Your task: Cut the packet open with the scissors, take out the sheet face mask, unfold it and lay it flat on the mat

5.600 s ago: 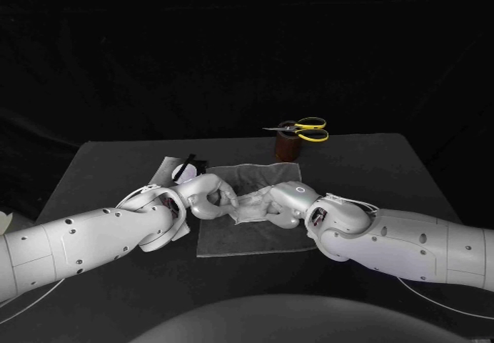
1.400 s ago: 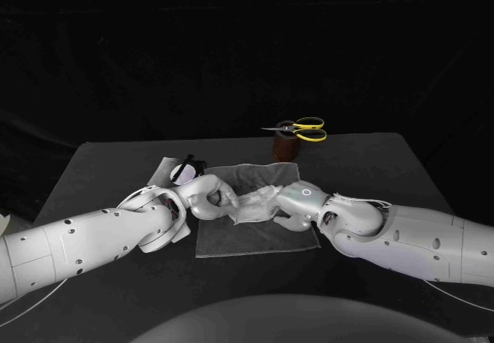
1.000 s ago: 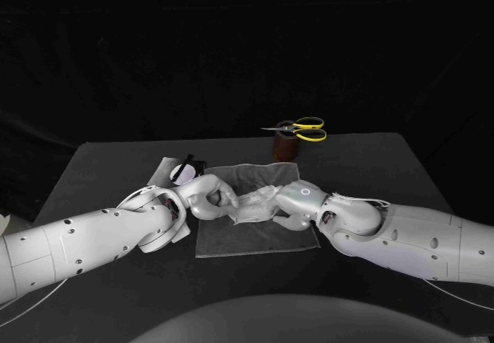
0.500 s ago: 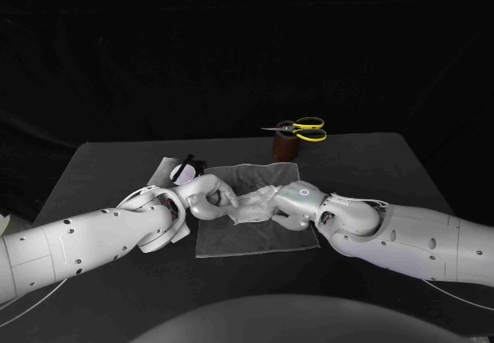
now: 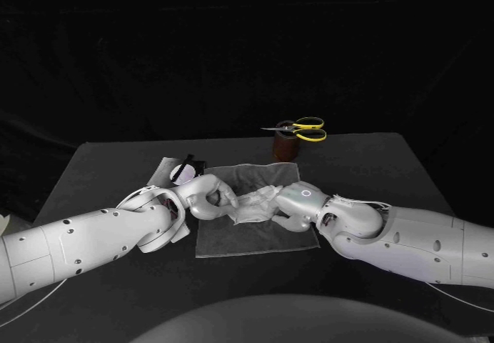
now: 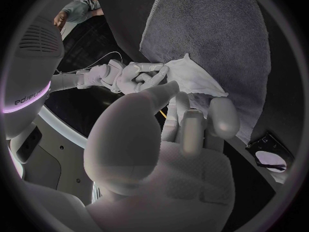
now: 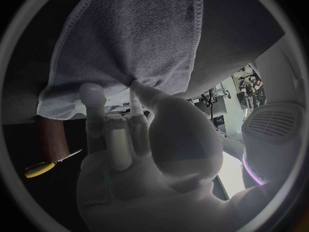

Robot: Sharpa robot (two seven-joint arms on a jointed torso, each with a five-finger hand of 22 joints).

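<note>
The white sheet face mask (image 5: 258, 203) is bunched up above the middle of the grey mat (image 5: 253, 241), held between both hands. My left hand (image 5: 210, 198) grips its left side. My right hand (image 5: 293, 207) pinches its right side. In the left wrist view the mask (image 6: 194, 81) hangs as a folded white sheet over the mat (image 6: 212, 31), with the right hand (image 6: 125, 77) holding one corner and my left hand (image 6: 188, 119) on the near edge. The opened packet (image 5: 174, 171) lies at the mat's back left. The yellow-handled scissors (image 5: 302, 128) sit in a brown holder (image 5: 286, 148).
The holder with the scissors stands just behind the mat's back right corner; the right wrist view shows the scissors (image 7: 46, 167) and the holder (image 7: 51, 134) beside the mat (image 7: 129, 36). Bare black table (image 5: 381, 164) lies to the right and in front.
Since the oldest frame my right wrist has turned and shifted slightly to the right. Over the last second both hands and the mask have barely moved.
</note>
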